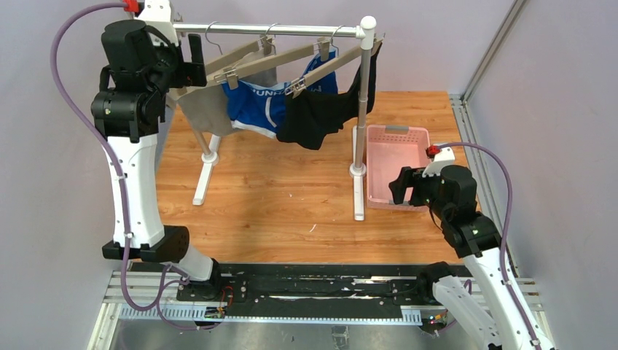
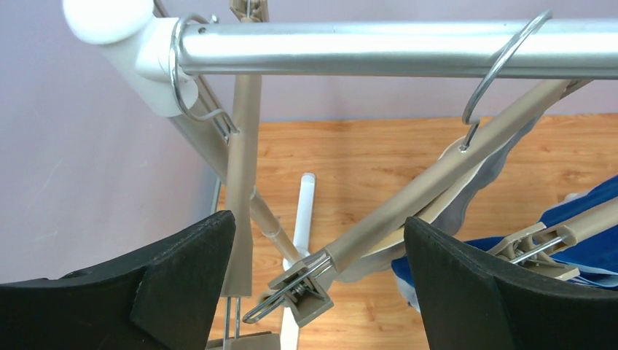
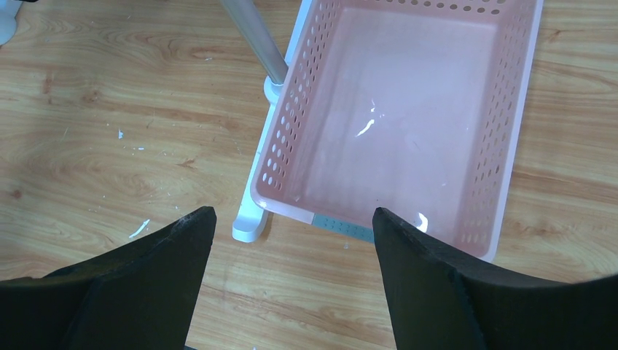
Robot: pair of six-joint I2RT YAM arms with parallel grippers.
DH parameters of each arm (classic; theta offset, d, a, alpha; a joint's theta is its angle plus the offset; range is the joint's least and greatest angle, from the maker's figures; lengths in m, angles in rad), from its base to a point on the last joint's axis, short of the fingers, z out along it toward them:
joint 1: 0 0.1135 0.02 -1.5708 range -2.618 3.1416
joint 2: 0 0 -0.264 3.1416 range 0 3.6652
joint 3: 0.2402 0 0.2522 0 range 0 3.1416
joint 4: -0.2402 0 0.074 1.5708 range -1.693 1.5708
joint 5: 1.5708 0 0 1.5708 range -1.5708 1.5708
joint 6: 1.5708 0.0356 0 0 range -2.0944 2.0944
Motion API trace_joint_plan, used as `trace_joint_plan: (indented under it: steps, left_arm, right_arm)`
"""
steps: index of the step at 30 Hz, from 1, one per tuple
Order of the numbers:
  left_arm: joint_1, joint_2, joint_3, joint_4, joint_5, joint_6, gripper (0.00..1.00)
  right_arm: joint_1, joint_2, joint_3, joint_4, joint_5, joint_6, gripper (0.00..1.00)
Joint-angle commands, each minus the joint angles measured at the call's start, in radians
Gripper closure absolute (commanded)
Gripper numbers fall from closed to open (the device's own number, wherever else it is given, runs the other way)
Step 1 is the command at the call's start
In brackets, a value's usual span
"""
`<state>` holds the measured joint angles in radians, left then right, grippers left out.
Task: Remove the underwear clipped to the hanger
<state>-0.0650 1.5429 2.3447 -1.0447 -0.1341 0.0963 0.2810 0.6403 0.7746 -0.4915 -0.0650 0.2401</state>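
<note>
Three briefs [image 1: 251,109] on hangers [image 1: 240,64] | pink basket [image 1: 373,164] beside rack foot [image 1: 358,197]

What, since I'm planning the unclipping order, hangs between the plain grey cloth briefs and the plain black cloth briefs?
The bright blue cloth briefs with white trim, seen in the top external view.

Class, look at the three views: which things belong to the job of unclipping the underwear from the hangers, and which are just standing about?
Belong to the job: grey briefs, blue briefs, black briefs, clip hangers, open left claw up at the rail.
Just standing about: pink basket, rack's feet, wooden table, open right claw near the basket.
</note>
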Motion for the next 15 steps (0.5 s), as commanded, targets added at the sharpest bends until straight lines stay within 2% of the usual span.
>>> trace_joint_plan:
  steps: [1,4,9,15]
  left_arm:
    - [0.019,-0.039,-0.029,0.087,0.062,0.003,0.02]
    - [0.019,-0.057,-0.081,0.122,0.103,-0.001,0.01]
    - [0.019,-0.096,-0.171,0.179,0.174,0.003,0.12]
    - [0.019,-0.110,-0.212,0.199,0.220,0.020,0.14]
  right_arm:
    - [0.013,-0.001,0.006,0.000,-0.027,0.004,0.19]
    - [0.013,-0.002,0.010,0.002,-0.026,0.006,0.19]
    - [0.012,-0.001,0.018,0.006,-0.027,0.008,0.19]
    - [0.013,-0.001,0.015,0.012,-0.033,0.009,0.19]
